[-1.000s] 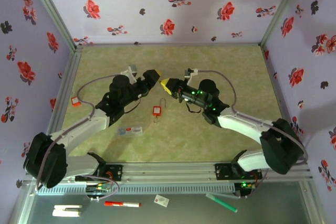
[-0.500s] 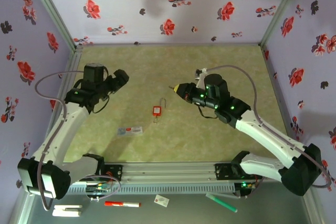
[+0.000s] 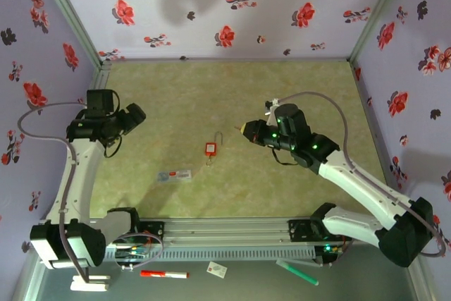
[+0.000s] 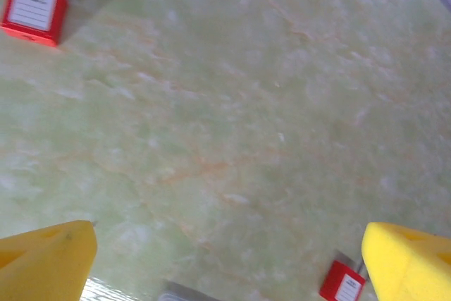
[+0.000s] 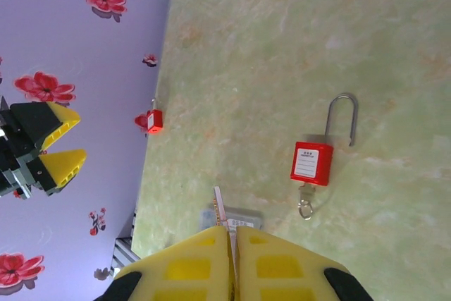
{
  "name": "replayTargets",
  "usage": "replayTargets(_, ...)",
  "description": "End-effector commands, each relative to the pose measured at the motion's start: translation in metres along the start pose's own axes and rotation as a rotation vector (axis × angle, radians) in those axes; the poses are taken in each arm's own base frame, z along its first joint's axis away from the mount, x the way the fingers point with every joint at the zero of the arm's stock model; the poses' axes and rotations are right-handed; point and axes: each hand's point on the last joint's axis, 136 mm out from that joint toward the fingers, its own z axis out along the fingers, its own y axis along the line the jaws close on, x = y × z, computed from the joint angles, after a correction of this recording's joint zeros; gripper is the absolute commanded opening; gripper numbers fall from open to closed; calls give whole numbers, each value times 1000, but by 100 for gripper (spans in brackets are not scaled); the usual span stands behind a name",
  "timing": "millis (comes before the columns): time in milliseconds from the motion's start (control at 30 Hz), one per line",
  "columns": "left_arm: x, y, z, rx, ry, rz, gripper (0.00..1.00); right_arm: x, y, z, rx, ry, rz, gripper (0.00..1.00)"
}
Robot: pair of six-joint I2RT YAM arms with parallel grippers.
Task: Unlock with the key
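Key (image 5: 218, 207) in closed right hand (image 5: 231, 233)

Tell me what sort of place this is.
Likely a robot test cell: flower-papered walls box in a green marbled table, with the left arm and right arm bolted to a metal rail.

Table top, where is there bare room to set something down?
Bare: the table's far strip along the back wall, and the near patch between red padlock and rail. Crowded mid-table: padlock, clear tag, right gripper holding the key.

Padlock label (image 5: 311, 162) unreadable (too small)
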Motion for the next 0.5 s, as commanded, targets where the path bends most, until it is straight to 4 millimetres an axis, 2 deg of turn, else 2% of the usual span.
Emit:
replayTargets(0,-8,28,4,-100,22,36,96,0,-9,0,8,21,-23,0)
replayTargets(133,-20,50,17,-231,76,148,95,-5,-19,0,-2,23,6,0)
replayTargets(233,-28,72,33,-325,142,200,93,-8,-25,1,-6,25,27,0)
replayTargets(300,-34,85,46,-343,160,192,91,-9,-27,2,-12,32,37,0)
replayTargets(467,-54,100,73,-319,152,196,89,-13,-30,5,-19,46,54,0)
